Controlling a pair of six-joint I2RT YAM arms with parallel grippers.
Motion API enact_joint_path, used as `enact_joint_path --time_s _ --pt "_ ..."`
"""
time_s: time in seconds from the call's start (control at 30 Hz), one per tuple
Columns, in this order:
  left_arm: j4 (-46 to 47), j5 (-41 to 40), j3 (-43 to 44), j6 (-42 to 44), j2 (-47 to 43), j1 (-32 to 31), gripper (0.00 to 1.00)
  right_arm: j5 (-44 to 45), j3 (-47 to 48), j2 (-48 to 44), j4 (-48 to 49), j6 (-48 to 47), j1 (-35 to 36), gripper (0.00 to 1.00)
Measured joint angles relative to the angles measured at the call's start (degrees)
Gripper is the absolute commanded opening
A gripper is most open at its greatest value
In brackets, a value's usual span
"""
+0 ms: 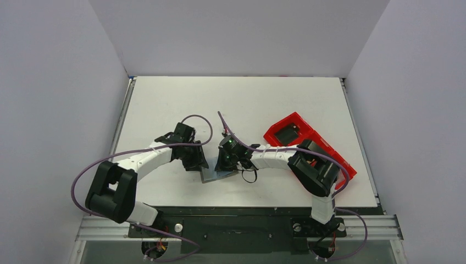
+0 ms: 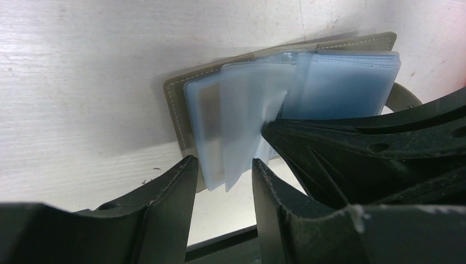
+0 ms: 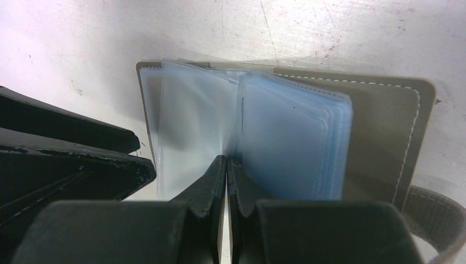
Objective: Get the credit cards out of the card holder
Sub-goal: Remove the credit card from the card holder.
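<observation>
The card holder (image 1: pixel 215 175) lies open on the table between my two grippers, grey cover down (image 2: pixel 286 49). Its clear blue-tinted sleeves (image 2: pixel 247 110) fan upward. My left gripper (image 2: pixel 224 165) is open, and the near edges of two loose sleeves lie between its fingertips. My right gripper (image 3: pixel 226 160) is shut, with its tips at the fold between the loose sleeves and the stacked sleeves (image 3: pixel 291 137). Nothing shows between its fingers. In the top view the left gripper (image 1: pixel 197 162) and the right gripper (image 1: pixel 224 162) meet over the holder. No credit cards are visible.
The holder's tab (image 3: pixel 434 214) curls at its right side. A long red tray (image 1: pixel 280 129) lies to the right under my right arm, with a black block (image 1: pixel 287 133) in it. The table's near edge is just in front of the holder.
</observation>
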Motion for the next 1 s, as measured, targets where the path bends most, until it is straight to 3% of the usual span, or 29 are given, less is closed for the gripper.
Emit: enact_joint_path --time_s 0.5,0.7,0.77,0.87,1.0 --pt "2.9 1.0 0.3 -0.5 3.7 -2.3 0.27 -1.7 -0.7 0.0 1.2 0.5 -0.7 0.00" --pt "3.5 1.0 0.3 -0.8 4.7 -2.4 0.07 -1.8 -0.7 -0.1 1.2 0.5 -0.7 0.01" --pt "3.5 0.9 0.3 -0.8 4.9 -2.4 0.01 -1.7 -0.7 -0.2 1.2 0.5 -0.7 0.10" --pt "3.5 0.8 0.3 -0.9 4.8 -2.4 0.00 -1.8 -0.7 -0.5 0.7 0.4 -0.7 0.25" --pt "3.1 0.5 0.5 -0.8 4.5 -2.4 0.00 -0.7 -0.3 -2.4 -3.4 -0.6 -0.3 0.33"
